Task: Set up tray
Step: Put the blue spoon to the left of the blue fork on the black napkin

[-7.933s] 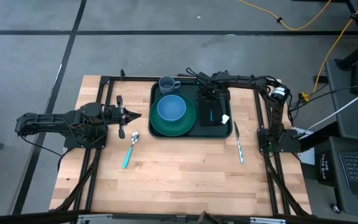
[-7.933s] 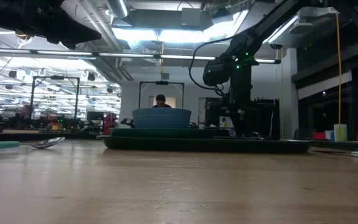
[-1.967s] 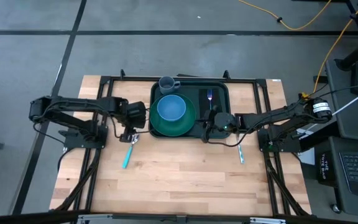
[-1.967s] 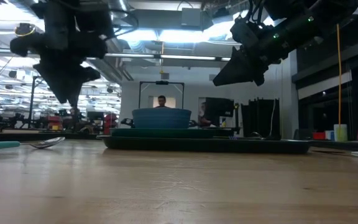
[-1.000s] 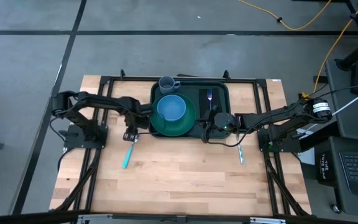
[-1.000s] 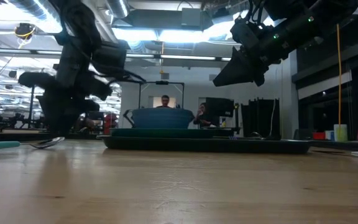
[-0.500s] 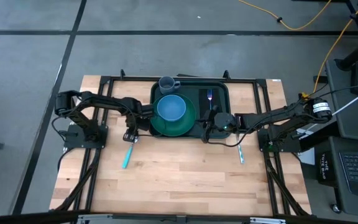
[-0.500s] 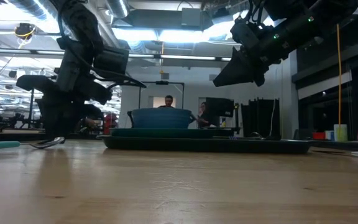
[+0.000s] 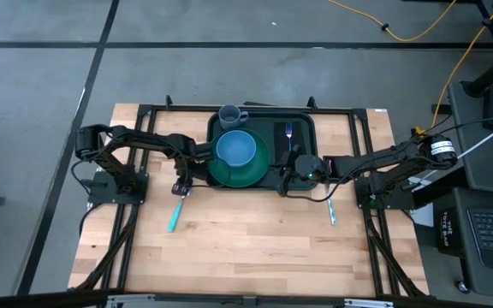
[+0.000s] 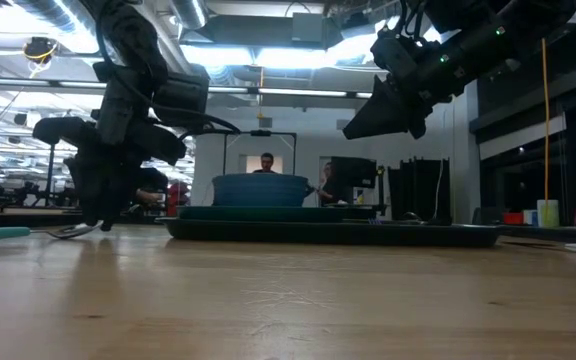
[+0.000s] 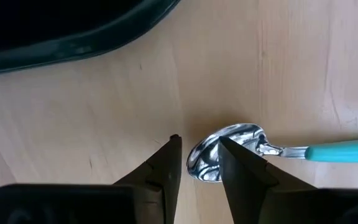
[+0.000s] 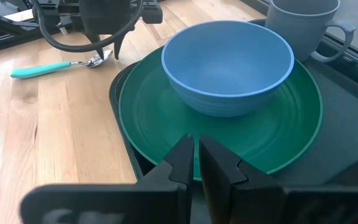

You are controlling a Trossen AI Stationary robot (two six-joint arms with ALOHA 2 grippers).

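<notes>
Running this one remotely, here's where I'm at. The big dark green plastic tray with the raised rim (image 9: 262, 121) sits at the far middle of the wooden table (image 9: 246, 248), and it's mostly loaded: round green plate (image 9: 240, 170) with the light blue bowl (image 9: 235, 148) sitting on it, grey mug (image 9: 230, 115) in the far left corner, and a black rectangular napkin (image 9: 291, 145) on the right side with a fork (image 9: 288, 133) lying on it. So I'd call it well over half done.

What's left, going by what's lying on the bare wood: the teal-handled metal spoon (image 9: 177, 208) just off the tray's left edge, and a metal knife (image 9: 328, 202) off to the right.

My left gripper (image 11: 197, 163) is down at the spoon's bowl end right now. Fingers are partly open, straddling the shiny bowl, one finger close against it, but I don't see a proper pinch yet, so nothing is lifted. In the low view the spoon is flat on the table.

Right gripper (image 12: 195, 157) is hovering over the tray's near edge by the plate, fingers nearly pressed together, holding nothing as far as I can see.

My guess is spoon goes in next, then the knife.
</notes>
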